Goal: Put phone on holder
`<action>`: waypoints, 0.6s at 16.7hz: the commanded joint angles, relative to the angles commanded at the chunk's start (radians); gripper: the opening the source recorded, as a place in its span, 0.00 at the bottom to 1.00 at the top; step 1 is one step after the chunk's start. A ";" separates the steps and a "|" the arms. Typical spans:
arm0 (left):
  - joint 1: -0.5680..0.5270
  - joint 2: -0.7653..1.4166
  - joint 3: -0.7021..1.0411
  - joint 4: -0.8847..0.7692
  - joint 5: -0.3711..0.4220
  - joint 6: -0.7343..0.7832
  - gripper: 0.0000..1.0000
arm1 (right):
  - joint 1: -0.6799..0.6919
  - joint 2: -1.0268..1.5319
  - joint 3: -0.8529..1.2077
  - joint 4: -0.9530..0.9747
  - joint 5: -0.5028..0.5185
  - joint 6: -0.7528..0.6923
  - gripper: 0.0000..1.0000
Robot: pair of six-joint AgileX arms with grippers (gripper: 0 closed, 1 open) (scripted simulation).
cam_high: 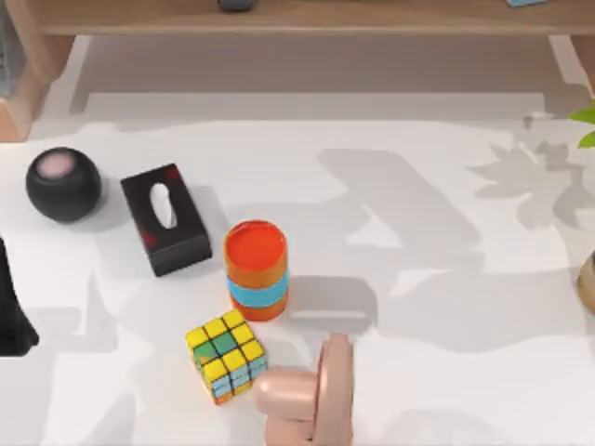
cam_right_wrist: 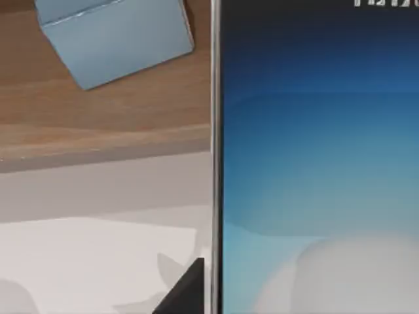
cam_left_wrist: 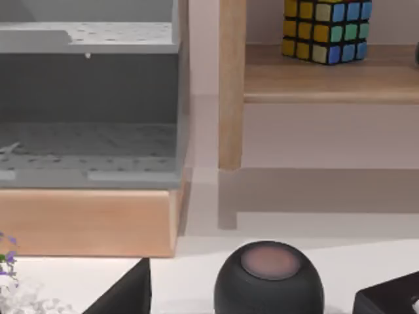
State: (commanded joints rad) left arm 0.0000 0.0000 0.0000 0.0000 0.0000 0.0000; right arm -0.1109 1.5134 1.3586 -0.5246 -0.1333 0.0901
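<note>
The phone (cam_right_wrist: 314,163) stands close before the right wrist camera, its blue screen paling to white low down, with a thin metal edge. My right gripper is shut on it, and one dark finger (cam_right_wrist: 186,291) shows beside that edge. The holder (cam_high: 311,395), a pink stand with an upright back and a rounded foot, sits at the table's front centre. My left gripper (cam_high: 11,311) is parked at the table's left edge, open, with one dark finger (cam_left_wrist: 124,294) in the left wrist view.
Left of the holder lies a Rubik's cube (cam_high: 226,356), with an orange-and-blue cylinder (cam_high: 256,269) behind it. A black tissue box (cam_high: 165,219) and a black sphere (cam_high: 62,184) stand at the back left. A wooden shelf (cam_high: 297,17) runs along the back, a plant (cam_high: 586,125) stands right.
</note>
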 joint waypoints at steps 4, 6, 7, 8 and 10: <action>0.000 0.000 0.000 0.000 0.000 0.000 1.00 | -0.209 -0.166 -0.198 0.159 -0.062 -0.062 0.00; 0.000 0.000 0.000 0.000 0.000 0.000 1.00 | -0.308 -0.239 -0.304 0.233 -0.092 -0.097 0.00; 0.000 0.000 0.000 0.000 0.000 0.000 1.00 | -0.355 -0.273 -0.356 0.268 -0.106 -0.114 0.00; 0.000 0.000 0.000 0.000 0.000 0.000 1.00 | -0.400 -0.304 -0.407 0.302 -0.120 -0.131 0.00; 0.000 0.000 0.000 0.000 0.000 0.000 1.00 | -0.483 -0.359 -0.506 0.365 -0.146 -0.165 0.00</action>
State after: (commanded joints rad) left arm 0.0000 0.0000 0.0000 0.0000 0.0000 0.0000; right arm -0.5941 1.1544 0.8526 -0.1600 -0.2794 -0.0745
